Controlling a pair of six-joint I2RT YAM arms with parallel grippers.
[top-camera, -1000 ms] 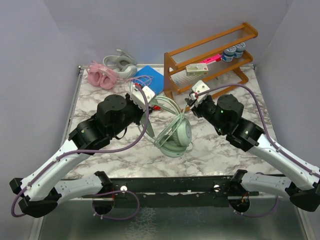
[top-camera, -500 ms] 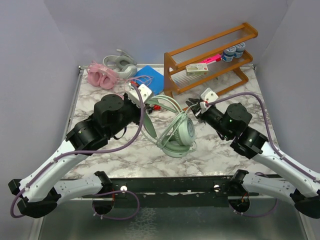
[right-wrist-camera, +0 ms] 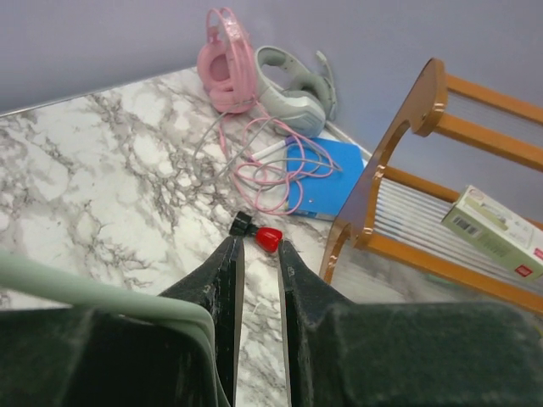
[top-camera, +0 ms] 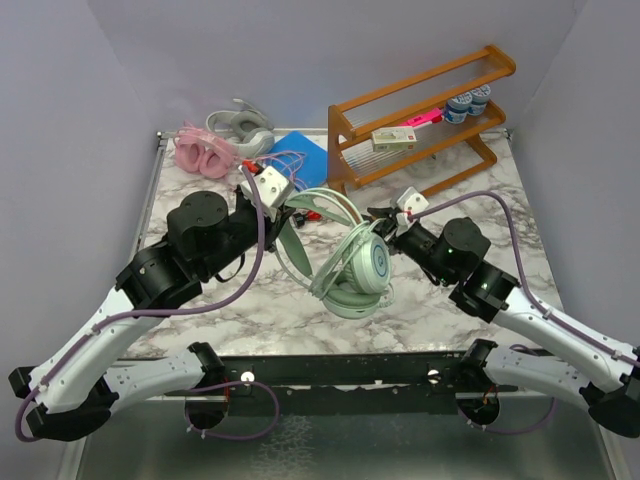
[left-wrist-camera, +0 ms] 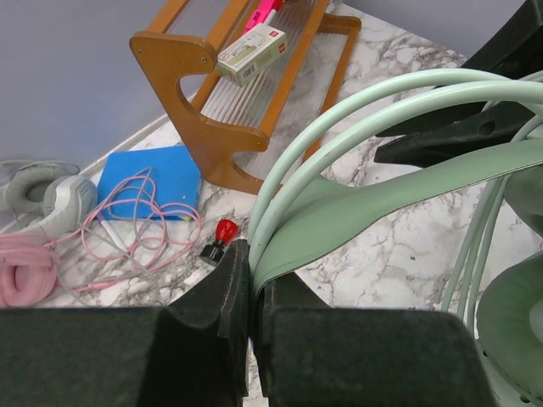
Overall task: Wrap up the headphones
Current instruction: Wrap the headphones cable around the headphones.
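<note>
Headband of the mint headphones [left-wrist-camera: 382, 195] is clamped in the left tool [left-wrist-camera: 252, 273], likely steadying them for wrapping; right tool [right-wrist-camera: 259, 248] nearly closed, hold unclear

Mint green headset [top-camera: 358, 270] hangs above mid-table, padded cups low at its 5 o'clock end, twin-wire band and strap arching up toward 11. Pink headset [top-camera: 200, 150] lies in the far 11 o'clock corner, pink cable [left-wrist-camera: 148, 222] sprawling in loose loops toward 4. Silver-grey headset [top-camera: 240, 130] rests just beside it, at its 2 o'clock.
</note>
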